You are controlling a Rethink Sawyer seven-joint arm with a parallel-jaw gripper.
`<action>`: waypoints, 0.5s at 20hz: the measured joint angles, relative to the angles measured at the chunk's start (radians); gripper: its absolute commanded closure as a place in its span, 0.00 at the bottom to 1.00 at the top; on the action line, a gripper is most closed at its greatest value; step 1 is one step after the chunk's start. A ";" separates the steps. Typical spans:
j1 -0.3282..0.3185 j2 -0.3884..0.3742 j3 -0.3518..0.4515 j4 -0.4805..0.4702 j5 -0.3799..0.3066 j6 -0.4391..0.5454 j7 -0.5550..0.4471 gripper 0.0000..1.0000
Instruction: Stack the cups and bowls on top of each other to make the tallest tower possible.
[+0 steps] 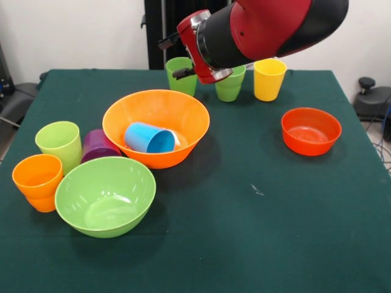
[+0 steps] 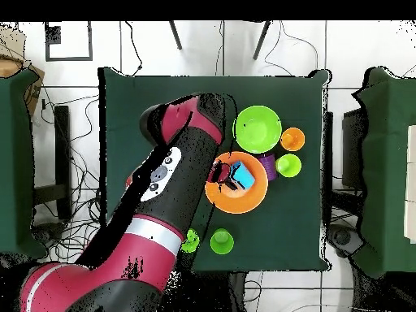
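Observation:
A large orange bowl (image 1: 156, 125) stands left of the table's middle, with a blue cup (image 1: 148, 138) lying on its side inside it. A large lime-green bowl (image 1: 105, 195) stands in front of it. Beside these are a lime cup (image 1: 59, 143), a purple cup (image 1: 98, 145) and an orange cup (image 1: 38, 180). A red-orange bowl (image 1: 310, 130) stands at the right. Two darker green cups (image 1: 181, 74) (image 1: 230, 85) and a yellow cup (image 1: 269, 78) stand at the far edge. My gripper (image 1: 174, 58) hangs high above the table; in the overhead view it (image 2: 221, 175) is over the orange bowl (image 2: 237, 195), beside the blue cup (image 2: 242, 173).
The table (image 1: 256, 232) is covered in dark green cloth. My red and black arm (image 2: 162, 211) hides the red-orange bowl and the yellow cup in the overhead view. The black pedestal (image 1: 162, 30) stands behind the far edge.

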 measured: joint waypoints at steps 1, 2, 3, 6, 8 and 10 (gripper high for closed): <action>-0.001 0.001 0.002 -0.001 0.000 -0.003 0.000 0.00; -0.002 0.001 0.003 -0.002 0.000 -0.005 0.000 0.00; -0.004 0.002 0.005 -0.002 0.001 -0.011 0.000 0.00; -0.010 0.010 0.013 -0.007 0.004 -0.034 0.000 0.00; -0.011 0.014 0.015 -0.010 0.006 -0.039 0.000 0.00; -0.014 0.023 0.019 -0.016 0.009 -0.045 0.000 0.00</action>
